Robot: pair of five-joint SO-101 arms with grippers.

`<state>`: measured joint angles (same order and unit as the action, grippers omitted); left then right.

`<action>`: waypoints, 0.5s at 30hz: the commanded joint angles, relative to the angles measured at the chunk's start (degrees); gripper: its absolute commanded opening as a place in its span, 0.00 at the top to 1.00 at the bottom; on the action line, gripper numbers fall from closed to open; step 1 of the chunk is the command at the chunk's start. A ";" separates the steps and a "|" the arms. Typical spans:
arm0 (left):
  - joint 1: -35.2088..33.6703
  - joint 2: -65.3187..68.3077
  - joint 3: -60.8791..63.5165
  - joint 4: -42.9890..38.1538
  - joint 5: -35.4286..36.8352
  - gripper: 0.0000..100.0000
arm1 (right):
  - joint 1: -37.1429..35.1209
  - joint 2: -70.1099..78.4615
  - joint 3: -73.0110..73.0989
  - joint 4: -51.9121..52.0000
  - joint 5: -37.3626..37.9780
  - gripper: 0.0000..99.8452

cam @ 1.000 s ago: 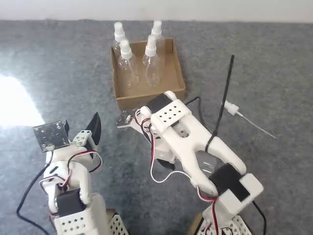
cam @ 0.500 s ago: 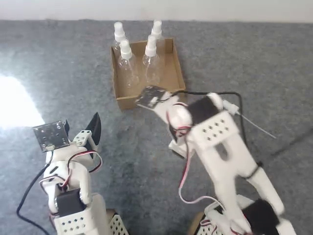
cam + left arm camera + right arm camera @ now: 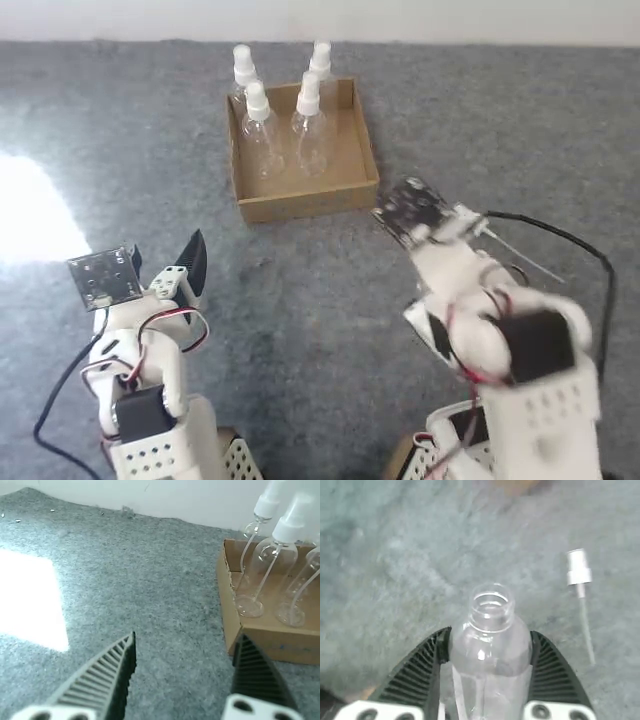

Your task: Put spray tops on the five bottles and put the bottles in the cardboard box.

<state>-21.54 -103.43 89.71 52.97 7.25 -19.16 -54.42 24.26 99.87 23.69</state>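
Four capped bottles (image 3: 258,120) are boxed; the uncapped fifth bottle (image 3: 490,645) is pinched by the right end effector (image 3: 490,636), the left end effector (image 3: 187,640) spread.

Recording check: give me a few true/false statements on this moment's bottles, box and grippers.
1. Four capped bottles stand in the cardboard box. True.
2. The right gripper is empty. False: it is shut on an uncapped bottle.
3. The held bottle wears a spray top. False: its neck is open, and a spray top lies on the table nearby.
4. The left gripper is open and holds nothing. True.
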 commanded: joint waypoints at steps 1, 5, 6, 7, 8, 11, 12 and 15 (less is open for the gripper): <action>0.26 -0.79 -0.66 -1.41 -0.53 0.71 | 6.02 -7.08 -0.53 0.84 -0.62 0.88; 0.26 -0.79 -0.66 -1.41 -0.53 0.71 | 13.85 -7.87 -0.35 -2.86 -0.62 0.88; 0.26 -0.79 -0.66 -1.41 -0.53 0.71 | 15.69 -7.60 -0.18 -4.62 -0.70 0.88; 0.26 -0.79 -0.66 -1.41 -0.53 0.71 | 17.10 -7.34 0.62 -6.81 -0.70 0.88; 0.26 -0.79 -0.66 -1.41 -0.53 0.71 | 18.33 -7.08 1.85 -9.63 -0.70 0.88; 0.26 -0.79 -0.66 -1.41 -0.53 0.71 | 21.23 -6.29 8.18 -20.97 -2.81 0.89; 0.26 -0.79 -0.66 -1.41 -0.53 0.71 | 22.46 -5.85 10.81 -25.45 -3.43 0.89; 0.26 -0.79 -0.66 -1.41 -0.53 0.71 | 24.92 -4.26 17.41 -38.46 -3.96 0.89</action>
<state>-21.54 -103.43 89.71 52.97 7.25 2.20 -60.75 35.78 78.33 21.05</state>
